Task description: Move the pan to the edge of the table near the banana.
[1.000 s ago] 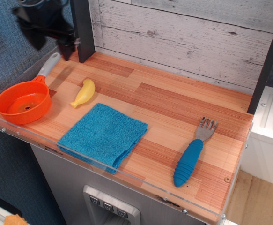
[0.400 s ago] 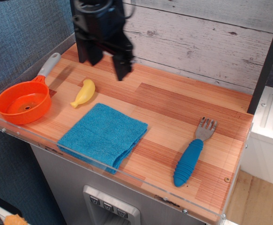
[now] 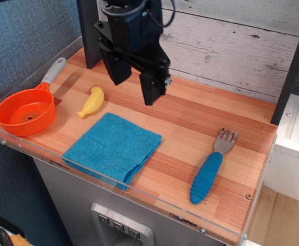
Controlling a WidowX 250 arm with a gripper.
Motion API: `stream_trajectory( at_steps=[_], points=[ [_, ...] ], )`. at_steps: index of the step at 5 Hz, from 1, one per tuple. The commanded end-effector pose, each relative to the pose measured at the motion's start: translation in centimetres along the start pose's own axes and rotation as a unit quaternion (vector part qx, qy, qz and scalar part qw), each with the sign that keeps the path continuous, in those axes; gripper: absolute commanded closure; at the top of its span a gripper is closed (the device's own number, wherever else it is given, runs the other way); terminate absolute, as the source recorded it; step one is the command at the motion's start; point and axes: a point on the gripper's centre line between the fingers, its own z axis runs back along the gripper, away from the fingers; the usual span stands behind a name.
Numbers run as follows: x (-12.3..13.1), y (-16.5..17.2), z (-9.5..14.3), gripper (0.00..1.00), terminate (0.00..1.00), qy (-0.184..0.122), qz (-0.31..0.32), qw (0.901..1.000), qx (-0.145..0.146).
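Observation:
The orange pan [image 3: 25, 111] with a grey handle [image 3: 54, 71] sits at the front left corner of the wooden table [image 3: 190, 115], against the clear rim. The yellow banana [image 3: 92, 101] lies just right of the pan, apart from it. My black gripper [image 3: 136, 84] hangs above the table's back middle, right of the banana, its two fingers spread apart and empty.
A folded blue cloth [image 3: 114, 147] lies in front of the banana near the front rim. A blue-handled grey fork [image 3: 211, 167] lies at the right. A dark post [image 3: 89, 31] stands at the back left, and a whitewashed plank wall [image 3: 226, 36] runs behind.
My gripper has swung from the far left above the pan's handle rightward and downward to above the table's back middle. The pan, banana, cloth and fork have not moved.

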Motion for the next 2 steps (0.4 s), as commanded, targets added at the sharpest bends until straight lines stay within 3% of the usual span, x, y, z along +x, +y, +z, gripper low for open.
stream_trajectory(
  at_steps=[1,2],
  points=[
    [-1.14,-1.82,1.50,0.00,0.00,-0.018,-0.051,0.9983,-0.022],
    [-1.14,-1.82,1.50,0.00,1.00,-0.018,-0.051,0.9983,-0.022]
  ],
)
